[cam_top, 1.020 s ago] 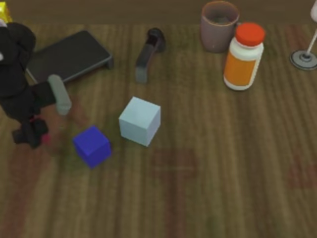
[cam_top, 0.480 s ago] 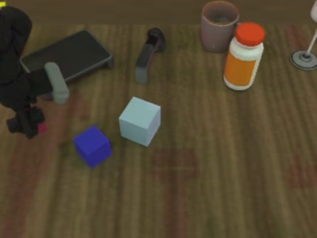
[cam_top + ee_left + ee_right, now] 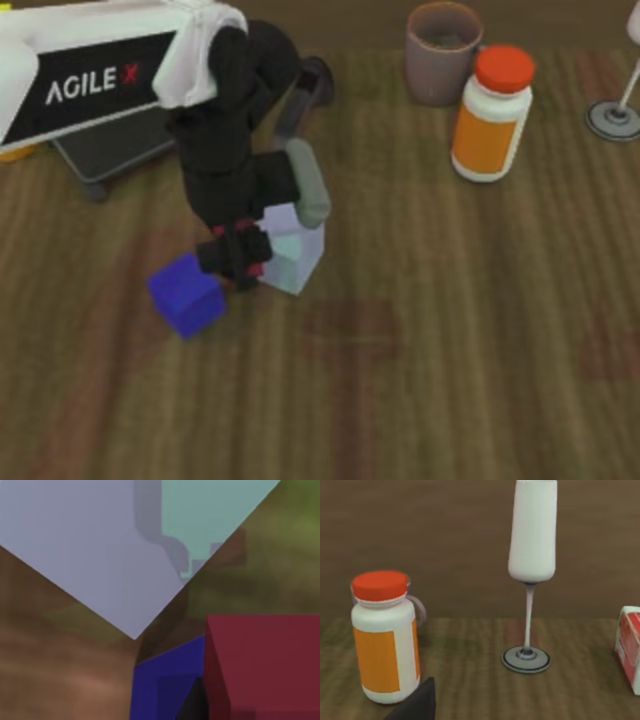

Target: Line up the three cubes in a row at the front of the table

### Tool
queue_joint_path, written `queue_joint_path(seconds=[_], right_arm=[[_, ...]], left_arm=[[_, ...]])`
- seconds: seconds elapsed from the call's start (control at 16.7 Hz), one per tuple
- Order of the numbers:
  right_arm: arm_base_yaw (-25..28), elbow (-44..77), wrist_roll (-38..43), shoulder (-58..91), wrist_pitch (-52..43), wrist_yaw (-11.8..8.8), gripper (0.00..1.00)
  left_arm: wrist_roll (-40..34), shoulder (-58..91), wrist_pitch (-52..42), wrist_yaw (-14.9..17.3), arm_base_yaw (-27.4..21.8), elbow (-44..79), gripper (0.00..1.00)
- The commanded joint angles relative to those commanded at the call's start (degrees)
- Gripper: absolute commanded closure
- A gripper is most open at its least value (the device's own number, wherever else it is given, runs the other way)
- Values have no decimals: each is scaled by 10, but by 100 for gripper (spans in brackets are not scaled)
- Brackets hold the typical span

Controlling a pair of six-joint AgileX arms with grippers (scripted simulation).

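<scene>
- The left gripper (image 3: 238, 255) is clamped on the small dark red cube (image 3: 260, 665). In the top view only a bit of red shows between the black fingers.
- The gripper hangs between the other two cubes, over the gap where they nearly meet.
- The deep blue cube (image 3: 186, 294) sits on the table (image 3: 450, 350) just to the left of the gripper. The big pale blue-white cube (image 3: 296, 248) is just to its right, partly under the arm.
- The left wrist view shows all three cubes close together, with the red one nearest the camera.
- I think the step in hand is carrying the red cube to its place in the row.
- The next move needs care: the red cube must be carried on, clear of the other cubes, and the fingers must let go only when it rests flat.
- The right arm is parked off to the right, near the orange-capped bottle (image 3: 384, 635) and the tall glass (image 3: 530, 575). I cannot tell how its fingers stand.
</scene>
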Motion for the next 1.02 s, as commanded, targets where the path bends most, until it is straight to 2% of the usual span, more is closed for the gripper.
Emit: queue_joint_path(seconds=[0.3, 0.48, 0.6, 1.02], right_arm=[[0, 0, 0, 0, 0, 0, 0], [0, 0, 0, 0, 0, 0, 0], [0, 0, 0, 0, 0, 0, 0], [0, 0, 0, 0, 0, 0, 0]], left_arm=[[-111, 46, -41, 0, -214, 87, 100], [-159, 56, -52, -2, -286, 120, 100], [-173, 58, -54, -3, -304, 128, 100], [-173, 64, -30, -3, -302, 112, 100]])
